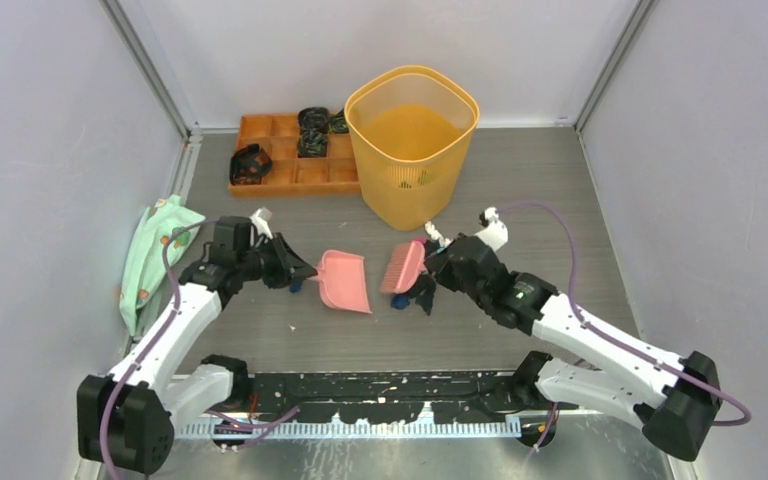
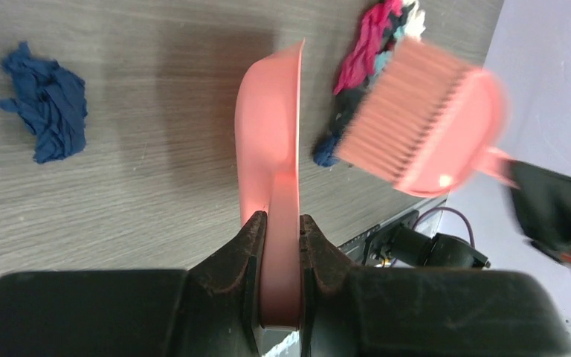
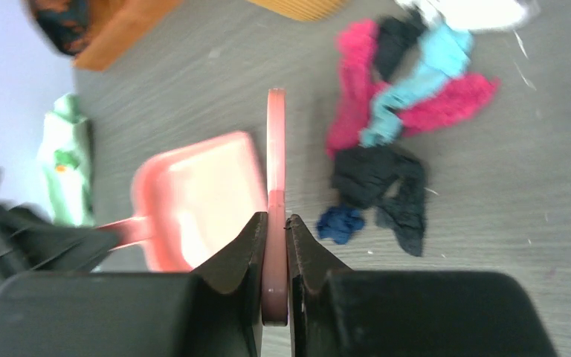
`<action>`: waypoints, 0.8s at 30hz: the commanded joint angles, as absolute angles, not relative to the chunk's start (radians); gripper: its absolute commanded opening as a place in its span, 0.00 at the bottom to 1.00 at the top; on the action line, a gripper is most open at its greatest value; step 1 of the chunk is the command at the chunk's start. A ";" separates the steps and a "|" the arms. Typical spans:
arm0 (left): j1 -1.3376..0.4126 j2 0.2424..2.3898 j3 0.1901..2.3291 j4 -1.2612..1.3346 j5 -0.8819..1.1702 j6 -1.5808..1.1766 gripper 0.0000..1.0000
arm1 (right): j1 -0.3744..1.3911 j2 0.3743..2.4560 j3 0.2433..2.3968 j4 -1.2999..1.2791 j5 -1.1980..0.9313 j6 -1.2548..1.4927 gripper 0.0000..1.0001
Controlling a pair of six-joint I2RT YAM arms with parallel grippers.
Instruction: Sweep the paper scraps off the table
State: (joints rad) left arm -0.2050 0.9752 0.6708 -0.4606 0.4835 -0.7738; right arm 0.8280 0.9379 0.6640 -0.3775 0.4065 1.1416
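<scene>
My left gripper (image 1: 295, 272) (image 2: 280, 227) is shut on the handle of the pink dustpan (image 1: 345, 282) (image 2: 271, 141), whose pan is held above the table (image 1: 560, 200). My right gripper (image 1: 438, 265) (image 3: 275, 223) is shut on the handle of a pink brush (image 1: 403, 266) (image 2: 424, 123) (image 3: 276, 149), just right of the dustpan (image 3: 201, 193). A pile of paper scraps (image 1: 418, 292) (image 2: 375, 41) (image 3: 409, 97), magenta, teal, black, white and blue, lies by the brush on its far side from the pan. One dark blue scrap (image 2: 44, 100) lies apart, left of the pan.
A yellow basket (image 1: 412, 140) stands behind the brush. An orange compartmented tray (image 1: 270, 150) with black-and-green bands sits at the back left. A mint-green cloth (image 1: 155, 255) lies by the left wall. A black and silver rail (image 1: 360, 400) runs along the near edge.
</scene>
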 commanded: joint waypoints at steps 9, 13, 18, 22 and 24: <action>-0.289 1.075 0.548 -0.243 0.529 -0.853 0.01 | 0.825 1.163 1.470 -1.324 0.608 0.636 0.01; -0.322 1.134 0.504 -0.125 0.513 -0.915 0.01 | 0.821 1.278 1.474 -1.391 0.667 0.635 0.01; -0.356 1.227 0.479 0.009 0.481 -0.967 0.01 | 0.819 1.399 1.380 -1.261 0.625 0.624 0.00; -0.356 1.285 0.438 0.117 0.439 -1.006 0.01 | 0.820 1.441 1.317 -1.091 0.566 0.608 0.01; -0.357 1.324 0.424 0.163 0.427 -1.016 0.00 | 0.826 1.466 1.303 -1.041 0.561 0.602 0.01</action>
